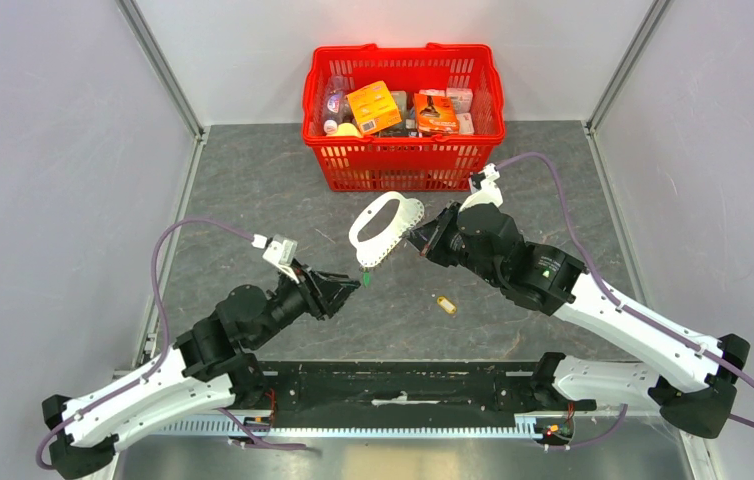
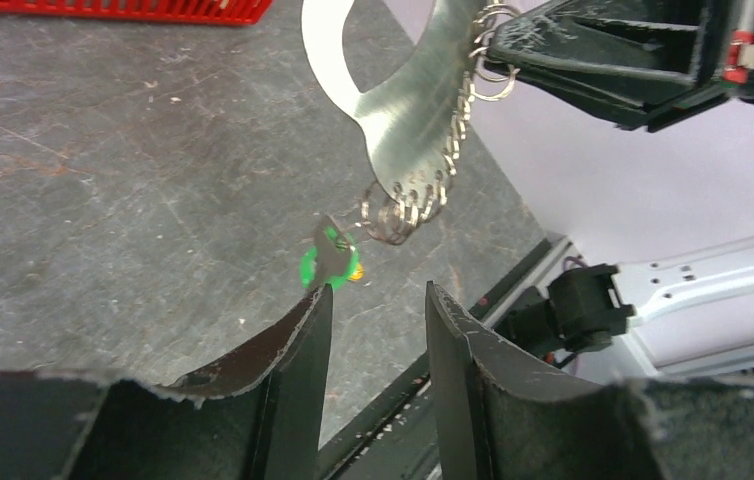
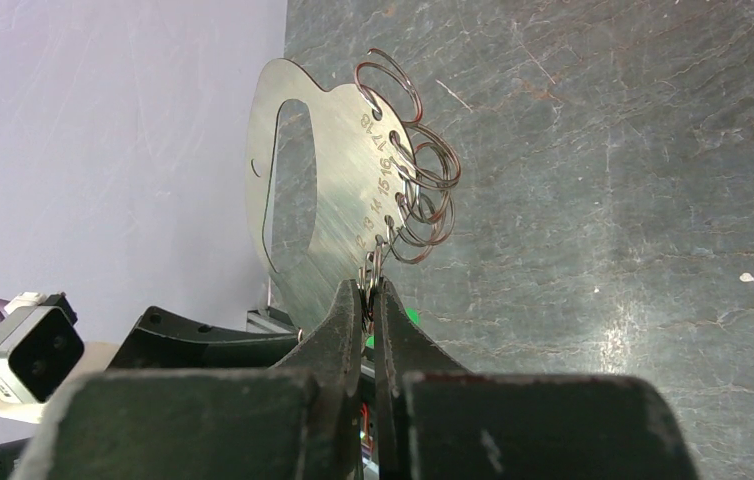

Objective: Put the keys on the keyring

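Observation:
The keyring here is a flat metal plate (image 1: 385, 228) with a handle hole and several wire rings (image 2: 393, 215) along its edge. My right gripper (image 3: 373, 285) is shut on one of the rings (image 3: 418, 190) and holds the plate (image 3: 323, 200) up off the table. My left gripper (image 2: 378, 290) is open with nothing between its jaws. The green key (image 2: 329, 262) sits just past its left fingertip, right under the lowest rings. I cannot tell whether it hangs on a ring. The yellow key (image 1: 443, 304) lies on the table to the right.
A red basket (image 1: 403, 105) full of packages stands at the back, just behind the plate (image 2: 408, 110). Grey walls close in both sides. A black rail (image 1: 403, 385) runs along the near edge between the arm bases.

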Motion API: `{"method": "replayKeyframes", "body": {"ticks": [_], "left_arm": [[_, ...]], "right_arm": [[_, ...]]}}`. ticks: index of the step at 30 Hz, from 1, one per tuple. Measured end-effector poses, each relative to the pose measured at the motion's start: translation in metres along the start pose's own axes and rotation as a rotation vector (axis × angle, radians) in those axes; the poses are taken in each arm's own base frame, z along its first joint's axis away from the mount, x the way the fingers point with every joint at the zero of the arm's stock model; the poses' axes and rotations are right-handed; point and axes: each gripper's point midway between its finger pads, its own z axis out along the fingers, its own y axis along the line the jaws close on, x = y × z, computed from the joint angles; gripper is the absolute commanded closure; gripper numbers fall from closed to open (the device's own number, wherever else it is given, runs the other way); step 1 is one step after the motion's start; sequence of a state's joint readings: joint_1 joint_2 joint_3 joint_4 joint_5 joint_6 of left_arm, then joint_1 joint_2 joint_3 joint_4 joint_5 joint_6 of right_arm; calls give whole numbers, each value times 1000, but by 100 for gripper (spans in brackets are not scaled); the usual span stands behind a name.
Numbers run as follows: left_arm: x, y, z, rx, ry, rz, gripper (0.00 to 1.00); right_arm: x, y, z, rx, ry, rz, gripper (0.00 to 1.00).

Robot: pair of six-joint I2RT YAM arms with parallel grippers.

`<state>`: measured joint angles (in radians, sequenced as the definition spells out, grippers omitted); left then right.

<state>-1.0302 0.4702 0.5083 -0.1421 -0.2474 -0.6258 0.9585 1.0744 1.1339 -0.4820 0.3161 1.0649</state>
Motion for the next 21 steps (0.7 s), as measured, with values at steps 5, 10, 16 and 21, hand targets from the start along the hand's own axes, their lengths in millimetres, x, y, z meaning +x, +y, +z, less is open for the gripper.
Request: {"method": "replayKeyframes", "body": {"ticks": [5, 10, 16, 21], "left_arm": [[4, -8, -3, 51, 6, -54, 54], [29, -9, 7, 72, 77, -91, 56], [42, -16, 19, 107, 114, -126, 58], [52, -13, 31, 103, 121, -137, 58]], "right_arm": [[0, 0, 0, -1, 0, 0, 100], [0, 0, 0, -1, -1, 0, 100], [0, 0, 0, -1, -1, 0, 100], [0, 0, 0, -1, 0, 0, 100]]}}
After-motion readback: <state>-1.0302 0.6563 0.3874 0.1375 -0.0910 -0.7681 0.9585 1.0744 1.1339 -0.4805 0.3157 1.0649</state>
